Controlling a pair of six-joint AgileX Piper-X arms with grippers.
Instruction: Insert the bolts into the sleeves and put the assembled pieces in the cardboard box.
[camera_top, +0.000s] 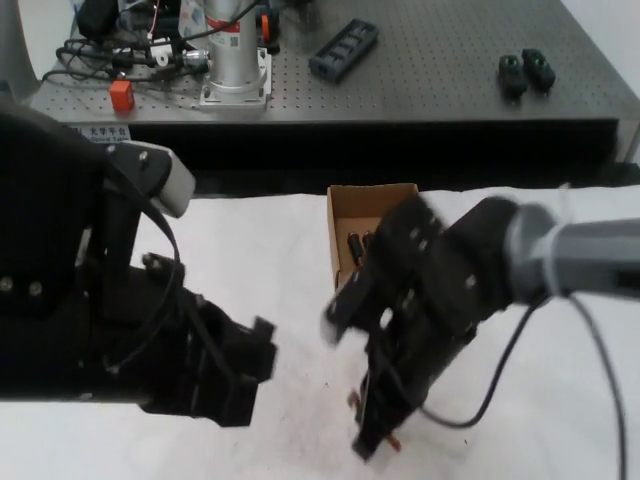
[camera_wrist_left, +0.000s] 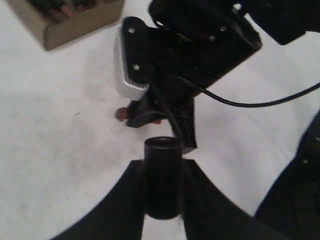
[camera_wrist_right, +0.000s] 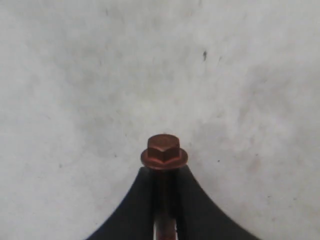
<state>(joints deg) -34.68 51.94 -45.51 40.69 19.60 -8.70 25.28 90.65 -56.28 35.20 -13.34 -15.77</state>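
My left gripper (camera_wrist_left: 162, 172) is shut on a black sleeve (camera_wrist_left: 162, 185), whose open end faces forward over the white cloth. My right gripper (camera_wrist_right: 164, 175) is shut on the shank of a copper bolt (camera_wrist_right: 164, 152) with a flanged hex head, held just above the cloth. In the high view the right gripper (camera_top: 375, 440) points down near the front of the cloth, and the left gripper (camera_top: 255, 360) sits to its left. The left wrist view shows the right arm's gripper close ahead of the sleeve, with the bolt's (camera_wrist_left: 121, 114) copper end poking out beside it.
The open cardboard box (camera_top: 345, 205) stands at the back middle of the white cloth (camera_top: 270, 260), with several dark pieces inside; its corner (camera_wrist_left: 75, 25) is also in the left wrist view. Behind the cloth is a perforated metal bench (camera_top: 430, 70) with clutter.
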